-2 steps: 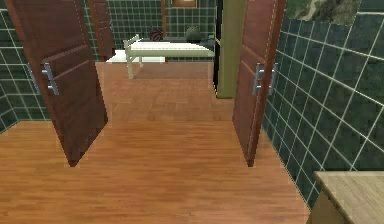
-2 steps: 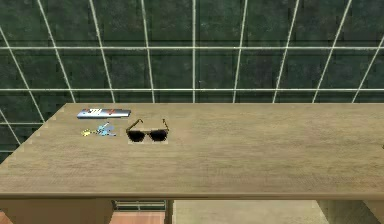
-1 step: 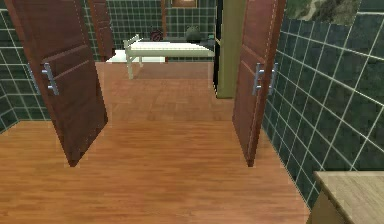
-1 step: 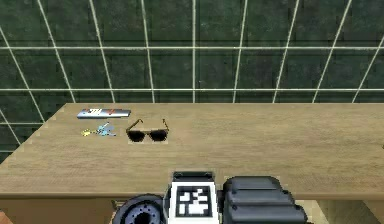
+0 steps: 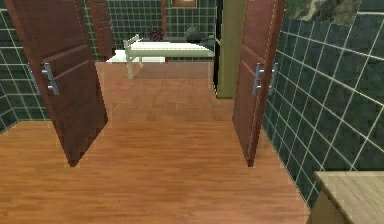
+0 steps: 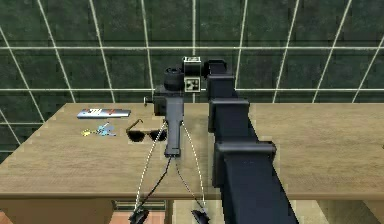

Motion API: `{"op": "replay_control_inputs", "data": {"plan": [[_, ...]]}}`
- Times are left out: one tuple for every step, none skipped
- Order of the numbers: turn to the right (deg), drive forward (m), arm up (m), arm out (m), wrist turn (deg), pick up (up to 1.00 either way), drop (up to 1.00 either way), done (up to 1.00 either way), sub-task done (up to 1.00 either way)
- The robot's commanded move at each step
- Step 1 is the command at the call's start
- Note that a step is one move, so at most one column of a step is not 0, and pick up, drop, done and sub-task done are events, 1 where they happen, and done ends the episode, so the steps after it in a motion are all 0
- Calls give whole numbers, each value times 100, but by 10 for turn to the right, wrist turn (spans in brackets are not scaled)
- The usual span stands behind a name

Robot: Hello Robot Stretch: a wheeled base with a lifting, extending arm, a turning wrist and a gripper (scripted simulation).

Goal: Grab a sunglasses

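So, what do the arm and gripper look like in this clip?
The arm is a dark bar of stepped square segments. Near its end sit two small white squares with black marks. The gripper has a dark cylindrical body and two thin, pale, curved fingers ending in dark pads.

The gripper [image 6: 170,213] holds nothing. Its body hides the right end of the sunglasses [image 6: 145,128]. The bits [image 6: 102,130] left of them look like keys and a flat, card-like item. At the forward view's lower right, the frame cuts off a counter [image 5: 352,190].
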Motion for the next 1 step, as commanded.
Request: {"op": "replay_control_inputs", "data": {"plan": [[0,0,0,0,450,0,0,0,0]]}}
